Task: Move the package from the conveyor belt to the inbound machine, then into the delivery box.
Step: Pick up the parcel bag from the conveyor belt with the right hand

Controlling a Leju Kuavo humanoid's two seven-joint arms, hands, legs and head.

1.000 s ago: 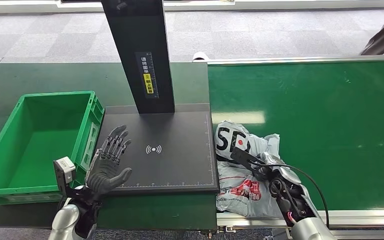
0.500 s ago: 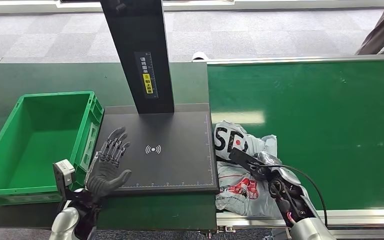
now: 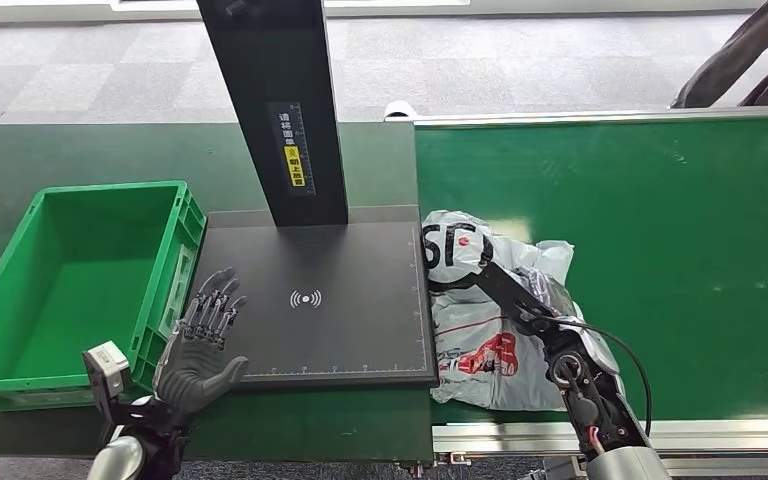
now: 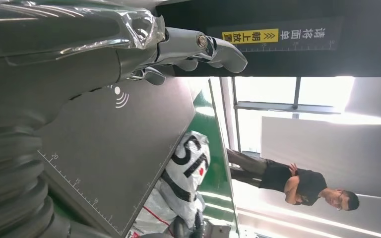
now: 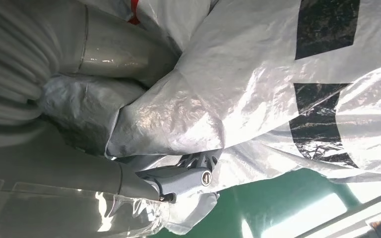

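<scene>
The package [image 3: 480, 335], a crinkled grey-white plastic bag with black letters and a red mark, lies on the green conveyor belt [image 3: 660, 250] against the right edge of the inbound machine's black platform [image 3: 350, 270]. My right hand [image 3: 515, 295] grips the bag's top folds; in the right wrist view the fingers [image 5: 183, 176] are dug into the package [image 5: 278, 99]. Over the platform's front-left corner my left hand [image 3: 202, 345] is open with its fingers spread, holding nothing. The left wrist view has that left hand [image 4: 79, 54], the platform [image 4: 129, 144] and the package [image 4: 186, 168].
The green delivery box [image 3: 110, 190] stands left of the platform. The machine's black post [image 3: 280, 110] rises at the platform's back. A person's legs [image 3: 740, 55] show beyond the belt's far right corner; a person [image 4: 302, 183] stands in the background.
My right hand has lifted the package's lettered end. My left hand has drawn back slightly. The person's legs shifted.
</scene>
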